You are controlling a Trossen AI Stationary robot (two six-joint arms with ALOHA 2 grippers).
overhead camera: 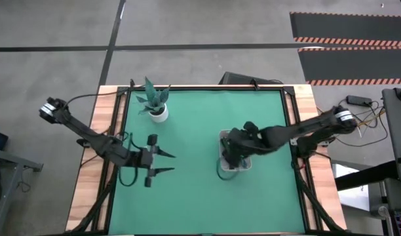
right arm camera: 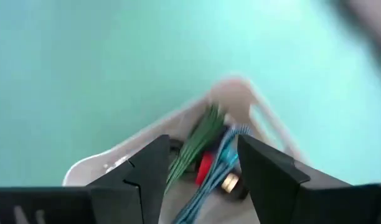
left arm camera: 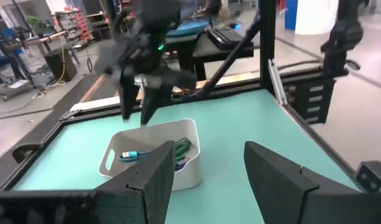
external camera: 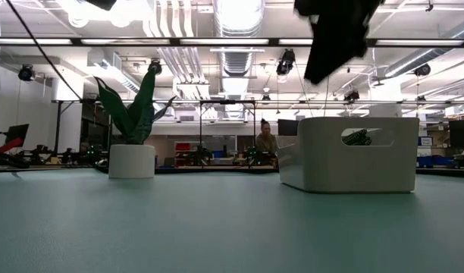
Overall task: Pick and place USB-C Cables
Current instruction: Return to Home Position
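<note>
The white tray (overhead camera: 221, 139) stands right of the table's middle. In it lie USB-C cables: a green one (right arm camera: 197, 146), a teal one (right arm camera: 218, 162) and one with red (right arm camera: 205, 165). The green one also shows through the tray's handle hole (external camera: 357, 138). My right gripper (right arm camera: 202, 142) hangs open above the tray, pointing slantwise down, with nothing between its fingers. In the left wrist view it (left arm camera: 136, 115) stands clear over the tray's rim. My left gripper (overhead camera: 173, 162) is open at the table's left, above the mat, pointing toward the tray (left arm camera: 187, 174).
A potted plant (overhead camera: 158, 106) in a white pot stands at the far left of the green mat (overhead camera: 200, 196). Wooden borders and black frame posts (left arm camera: 265, 43) edge the table. A person (external camera: 266, 140) sits in the room beyond the table.
</note>
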